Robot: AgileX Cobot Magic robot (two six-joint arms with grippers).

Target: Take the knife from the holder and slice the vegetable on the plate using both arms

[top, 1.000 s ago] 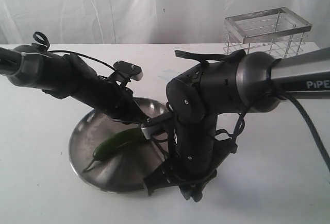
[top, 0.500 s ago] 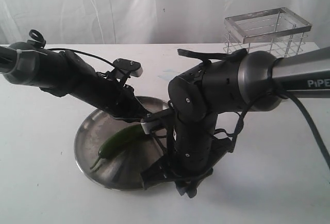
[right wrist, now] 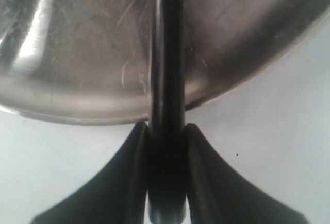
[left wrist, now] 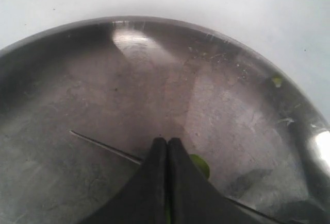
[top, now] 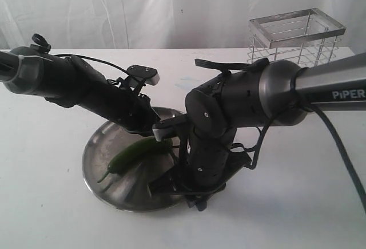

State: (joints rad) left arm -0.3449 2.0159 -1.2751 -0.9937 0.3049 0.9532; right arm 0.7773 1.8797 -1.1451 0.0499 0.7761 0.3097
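Note:
The dark green vegetable point(top: 134, 153) lies across the round steel plate point(top: 102, 146). My left gripper point(top: 162, 137) reaches in from the left, shut on the vegetable's right end. In the left wrist view its fingertips point(left wrist: 167, 140) meet, with a green bit of the vegetable point(left wrist: 200, 165) showing beside and between them. My right gripper point(top: 171, 187) hangs at the plate's near right rim. It is shut on the knife's black handle point(right wrist: 166, 80), which points out over the plate point(right wrist: 87, 54). The blade shows edge-on as a thin line point(left wrist: 103, 144) just above the plate point(left wrist: 232, 105).
The empty wire holder point(top: 297, 34) stands at the back right of the white table point(top: 51, 214). The thick right arm with its grey PiPER sleeve point(top: 320, 89) crosses in front of the holder. A white curtain closes off the back.
The right gripper with the knife has shifted left and further over the plate's rim. The left gripper has drawn the vegetable slightly right and back, and the plate has shifted a little too.

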